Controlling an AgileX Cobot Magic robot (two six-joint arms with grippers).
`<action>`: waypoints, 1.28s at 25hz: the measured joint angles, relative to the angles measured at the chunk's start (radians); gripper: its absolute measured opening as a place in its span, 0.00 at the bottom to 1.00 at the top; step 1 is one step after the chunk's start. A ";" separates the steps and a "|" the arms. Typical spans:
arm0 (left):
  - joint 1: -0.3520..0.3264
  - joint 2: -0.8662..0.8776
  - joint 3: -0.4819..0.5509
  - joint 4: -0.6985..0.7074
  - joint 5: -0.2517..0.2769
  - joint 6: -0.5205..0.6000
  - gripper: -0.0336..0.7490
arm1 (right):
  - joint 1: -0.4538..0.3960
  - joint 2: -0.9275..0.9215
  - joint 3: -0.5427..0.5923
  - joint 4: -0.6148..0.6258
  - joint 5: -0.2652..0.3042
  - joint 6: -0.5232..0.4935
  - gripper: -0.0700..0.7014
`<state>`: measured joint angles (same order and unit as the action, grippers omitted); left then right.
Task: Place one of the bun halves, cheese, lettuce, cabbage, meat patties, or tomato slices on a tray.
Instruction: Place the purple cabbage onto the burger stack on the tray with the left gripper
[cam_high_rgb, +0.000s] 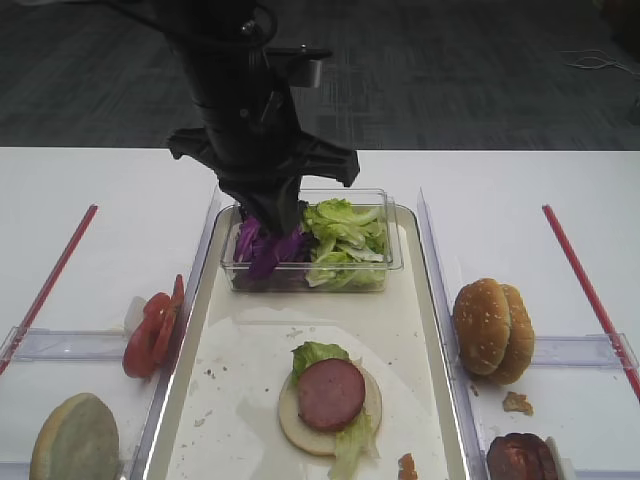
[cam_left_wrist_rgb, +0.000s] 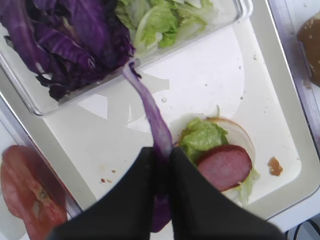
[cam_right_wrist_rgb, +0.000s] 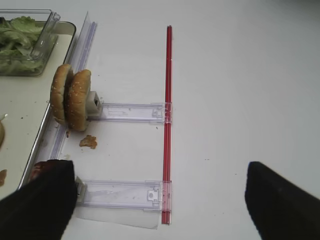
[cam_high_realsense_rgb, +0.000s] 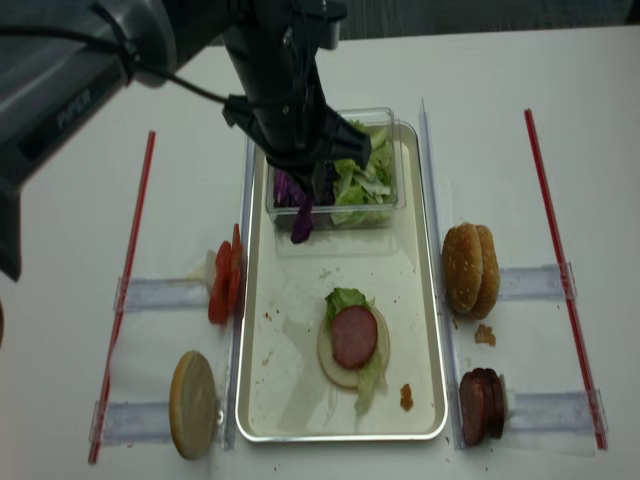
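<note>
My left gripper (cam_left_wrist_rgb: 162, 160) is shut on a purple cabbage strip (cam_left_wrist_rgb: 150, 105), which hangs from it (cam_high_realsense_rgb: 300, 228) over the back of the cream tray (cam_high_realsense_rgb: 290, 350), just in front of the clear box (cam_high_rgb: 345, 240) of cabbage and lettuce. In the tray's middle a pink meat round (cam_high_rgb: 330, 393) lies on lettuce and a pale bun base. My right gripper (cam_right_wrist_rgb: 157, 170) is open over bare table, right of the dark patties (cam_right_wrist_rgb: 42, 167). Bun halves (cam_high_rgb: 493, 328) stand on edge right of the tray. Tomato slices (cam_high_rgb: 152, 330) stand to its left. Cheese is out of view.
Clear plastic holders (cam_right_wrist_rgb: 127, 112) and red rods (cam_right_wrist_rgb: 168, 100) flank the tray on both sides. Another bun half (cam_high_rgb: 75, 440) lies at the front left. Crumbs (cam_high_rgb: 517, 402) sit beside the right holders. The left arm (cam_high_rgb: 240, 90) rises over the box.
</note>
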<state>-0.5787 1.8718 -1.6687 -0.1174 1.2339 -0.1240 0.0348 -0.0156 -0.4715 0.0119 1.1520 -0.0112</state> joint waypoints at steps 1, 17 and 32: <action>-0.011 -0.010 0.013 -0.001 0.000 -0.002 0.10 | 0.000 0.000 0.000 0.000 0.000 0.000 0.97; -0.224 -0.049 0.130 -0.001 -0.004 -0.059 0.10 | 0.000 0.000 0.000 0.000 0.000 0.000 0.97; -0.236 0.085 0.130 0.001 -0.012 -0.081 0.10 | 0.000 0.000 0.000 0.000 0.000 0.000 0.97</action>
<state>-0.8147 1.9570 -1.5386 -0.1163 1.2218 -0.2052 0.0348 -0.0156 -0.4715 0.0119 1.1520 -0.0112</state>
